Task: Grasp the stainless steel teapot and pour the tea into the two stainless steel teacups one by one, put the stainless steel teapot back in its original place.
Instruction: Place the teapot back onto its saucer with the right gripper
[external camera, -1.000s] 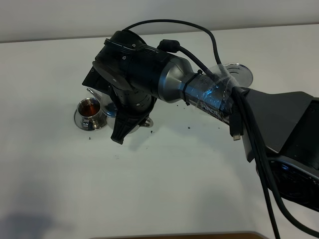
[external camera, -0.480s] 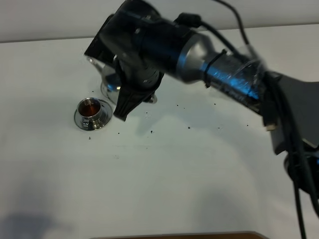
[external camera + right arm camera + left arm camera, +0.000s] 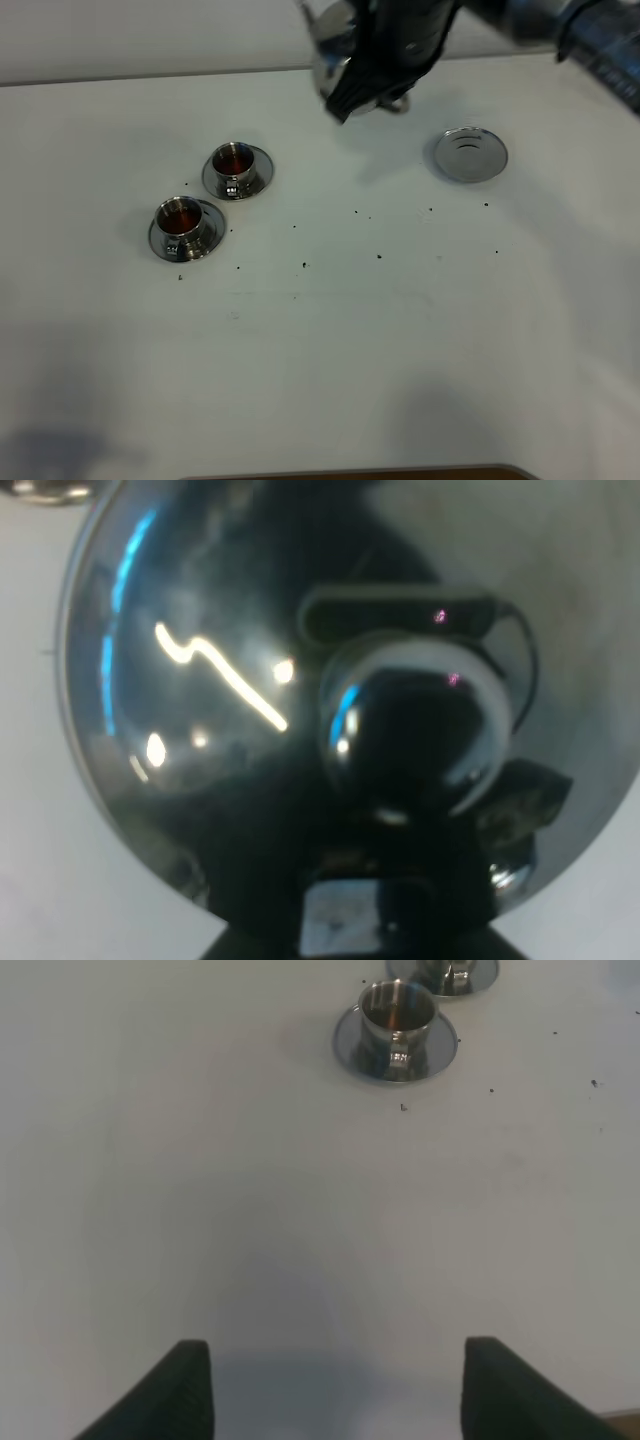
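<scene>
The white worktop [image 3: 330,350] carries two cups [image 3: 238,160] of tea. The right hand [image 3: 375,75], clenched on the teapot [image 3: 335,45], holds it aloft near the empty coaster [image 3: 471,154], presumably for setting down. The left hand [image 3: 335,1390] hangs released.

white table [image 3: 330,350], dark specks [image 3: 378,256] scattered mid-surface.

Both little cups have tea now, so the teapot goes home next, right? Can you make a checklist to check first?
1. Tea in both teacups: ok.
2. Teapot held by the right gripper, lifted off the table: ok.
3. Round coaster bare: ok.
4. Teapot over the coaster: not ok; it hangs off to one side.
5. Left gripper open, away from the cups: ok.
6. Teapot level: cannot tell.
</scene>
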